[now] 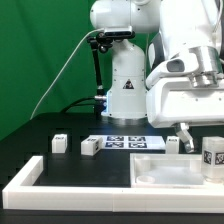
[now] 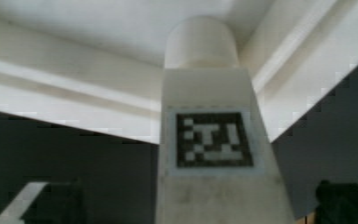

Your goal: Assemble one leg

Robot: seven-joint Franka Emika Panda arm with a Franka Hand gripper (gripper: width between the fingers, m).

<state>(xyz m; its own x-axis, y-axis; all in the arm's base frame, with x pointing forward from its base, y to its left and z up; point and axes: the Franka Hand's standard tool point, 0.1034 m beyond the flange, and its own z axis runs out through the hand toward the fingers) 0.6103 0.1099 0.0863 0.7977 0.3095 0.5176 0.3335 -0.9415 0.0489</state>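
Note:
One leg (image 1: 212, 155), a white peg with a black-and-white tag, stands upright at the near right corner of the large white panel (image 1: 160, 172). My gripper (image 1: 204, 142) is right over it and is open. In the wrist view the leg (image 2: 211, 120) fills the middle, tag facing the camera, its far end against the panel's raised corner (image 2: 87, 60). The gripper (image 2: 185, 208) straddles it, and the dark fingertips (image 2: 23, 205) show at both sides with a gap between each and the leg. Three more legs (image 1: 60, 143), (image 1: 88, 146), (image 1: 175, 143) lie loose on the black table.
The marker board (image 1: 125, 142) lies flat at the foot of the robot's base. A long white border frame (image 1: 28, 176) runs along the exterior view's left and the front edge of the table. A green backdrop stands behind.

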